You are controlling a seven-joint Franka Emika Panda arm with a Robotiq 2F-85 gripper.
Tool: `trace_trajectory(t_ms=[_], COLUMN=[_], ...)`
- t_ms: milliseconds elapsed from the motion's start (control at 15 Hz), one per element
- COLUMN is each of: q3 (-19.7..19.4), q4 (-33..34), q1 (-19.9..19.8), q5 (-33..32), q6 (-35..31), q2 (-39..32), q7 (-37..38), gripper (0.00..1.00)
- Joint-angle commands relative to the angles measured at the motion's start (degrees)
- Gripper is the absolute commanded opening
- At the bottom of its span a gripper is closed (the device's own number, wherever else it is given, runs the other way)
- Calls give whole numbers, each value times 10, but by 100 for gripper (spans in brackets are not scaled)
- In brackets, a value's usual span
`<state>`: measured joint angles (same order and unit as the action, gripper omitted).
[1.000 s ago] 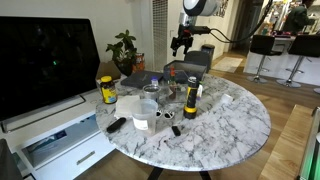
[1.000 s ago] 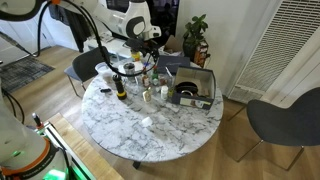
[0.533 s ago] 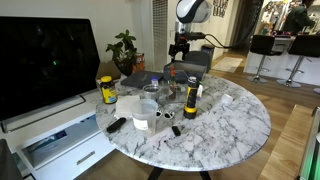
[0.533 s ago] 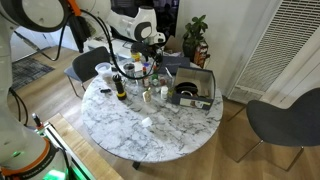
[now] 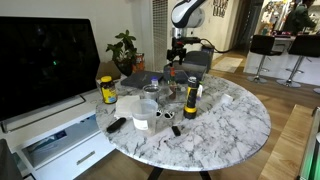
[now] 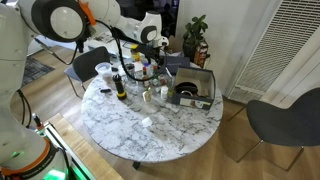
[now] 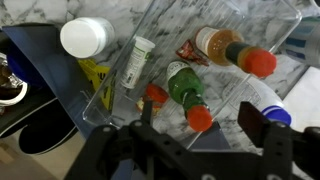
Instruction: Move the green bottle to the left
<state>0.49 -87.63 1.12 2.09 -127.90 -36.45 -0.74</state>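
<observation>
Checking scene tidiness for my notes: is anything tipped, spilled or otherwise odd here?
No spill shows. In the wrist view a white tube seems to lie on its side in the clear tray; the rest looks ordinary.

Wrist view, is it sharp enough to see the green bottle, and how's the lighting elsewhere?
Wrist view: the green bottle shows clearly under soft light, while the gripper in front is a dark blur. In both exterior views the marble table is evenly lit, without harsh glare.
</observation>
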Motion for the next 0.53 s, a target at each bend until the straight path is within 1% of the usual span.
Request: trace_trajectory(t_ms=[0, 67, 133, 267, 400, 467], q3=[13, 16, 16, 19, 19, 19], q4=[47, 56, 65, 81, 95, 104], q1=[-12, -13, -14, -16, -17, -17], q5=[12, 16, 18, 23, 25, 25], q6=[34, 40, 44, 53, 62, 65], q2=[-35, -41, -48, -60, -70, -76], q7=[-16, -18, -19, -20, -21, -20], gripper=[71, 67, 68, 61, 51, 52])
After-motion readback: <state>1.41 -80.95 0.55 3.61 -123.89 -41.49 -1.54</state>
